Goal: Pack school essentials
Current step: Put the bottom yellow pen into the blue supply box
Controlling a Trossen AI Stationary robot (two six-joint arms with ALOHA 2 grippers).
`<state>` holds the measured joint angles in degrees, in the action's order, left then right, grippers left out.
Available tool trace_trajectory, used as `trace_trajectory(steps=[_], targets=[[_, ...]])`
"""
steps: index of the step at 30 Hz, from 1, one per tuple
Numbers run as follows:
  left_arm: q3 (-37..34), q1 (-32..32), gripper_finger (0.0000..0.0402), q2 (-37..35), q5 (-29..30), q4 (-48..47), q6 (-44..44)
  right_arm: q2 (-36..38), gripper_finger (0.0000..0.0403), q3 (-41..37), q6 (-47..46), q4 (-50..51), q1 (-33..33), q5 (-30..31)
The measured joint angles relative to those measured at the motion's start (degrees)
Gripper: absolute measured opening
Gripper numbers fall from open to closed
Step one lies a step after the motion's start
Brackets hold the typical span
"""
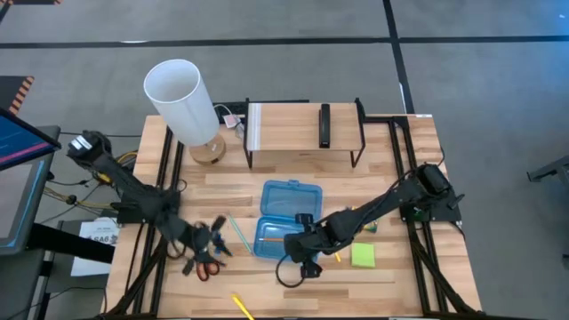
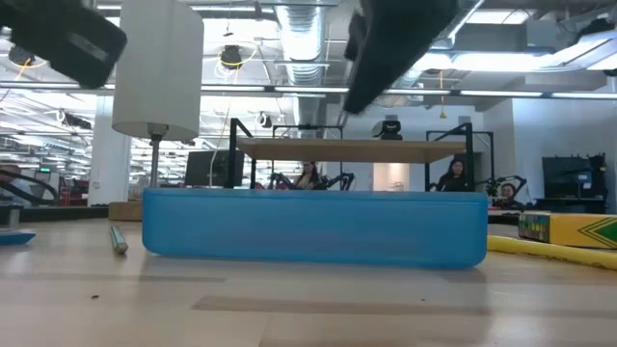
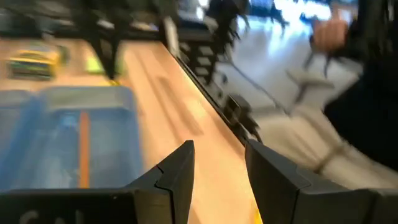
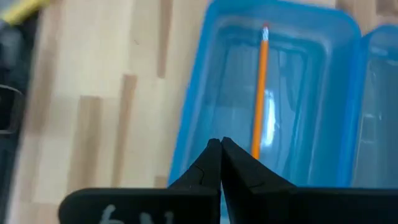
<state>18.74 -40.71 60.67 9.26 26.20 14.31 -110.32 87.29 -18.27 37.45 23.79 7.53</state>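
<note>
Orange pencil in case, right hand (closed) above

You won't find any readable text here. The paper by the table's left edge carries dark print too small to make out, and the crayon box shows only colours, no legible lettering.

Wooden table, blue case, scissors, sticky-note pad, lamp

high: straight down, whole table | low: table-level, close in front of case | wrists: near; both share case
</note>
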Motion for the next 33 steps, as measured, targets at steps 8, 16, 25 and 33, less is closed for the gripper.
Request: trace_trajectory(steps=[8, 16, 25, 33], targets=[[13.67, -7.06, 0.0130, 23.11, 0.04, -0.87, -3.04, 3.13, 0.0022, -0.02, -1.37, 1.27, 1.95, 3.58], [26.69, -7.47, 0.0130, 37.16, 1.27, -13.48, 0.74, 3.95, 0.0023, -0.07, -2.31, 1.94, 2.54, 4.61], [30.28, -7.67, 0.0130, 40.46, -1.29, -15.58, 1.73, 3.91, 0.0024, -0.07, -2.42, 1.34, 2.80, 4.63], [30.21, -9.68, 0.0136, 40.70, 1.00, -14.39, 2.88, 3.91, 0.0024, -0.07, -2.68, 1.44, 2.75, 4.63]])
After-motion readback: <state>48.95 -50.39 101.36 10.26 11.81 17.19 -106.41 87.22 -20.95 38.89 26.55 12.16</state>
